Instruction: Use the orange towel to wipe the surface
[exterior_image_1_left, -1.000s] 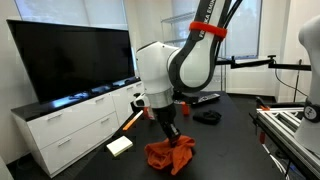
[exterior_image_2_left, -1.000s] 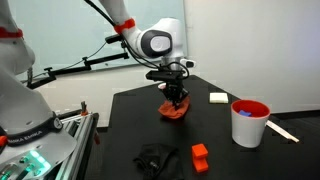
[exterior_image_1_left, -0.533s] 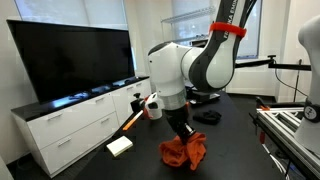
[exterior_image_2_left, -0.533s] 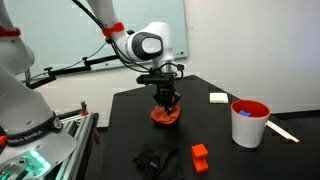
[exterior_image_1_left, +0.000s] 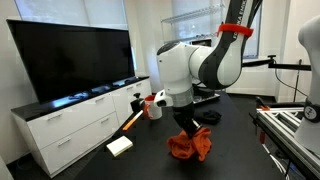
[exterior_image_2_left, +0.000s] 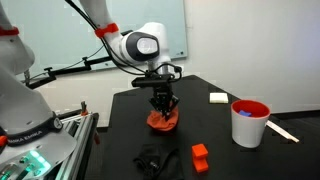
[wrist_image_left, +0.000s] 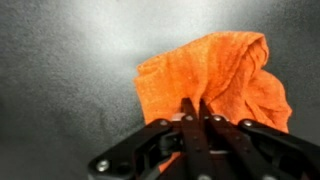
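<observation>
The orange towel lies crumpled on the black table and shows in both exterior views. My gripper points straight down and is shut on a fold of it, pressing it against the table. In the wrist view the two fingers are closed together with the orange towel bunched around and beyond the tips. The dark table surface lies to the left of the towel.
A white cup with a red rim stands on the table, a white block behind it. A small orange block and a black object lie near the front edge. A white block and wooden stick lie near a cabinet.
My gripper has dragged the orange towel across the table: rightward in the exterior view with the TV, leftward and toward the front in the exterior view with the cup. The jaws stay shut on it.
</observation>
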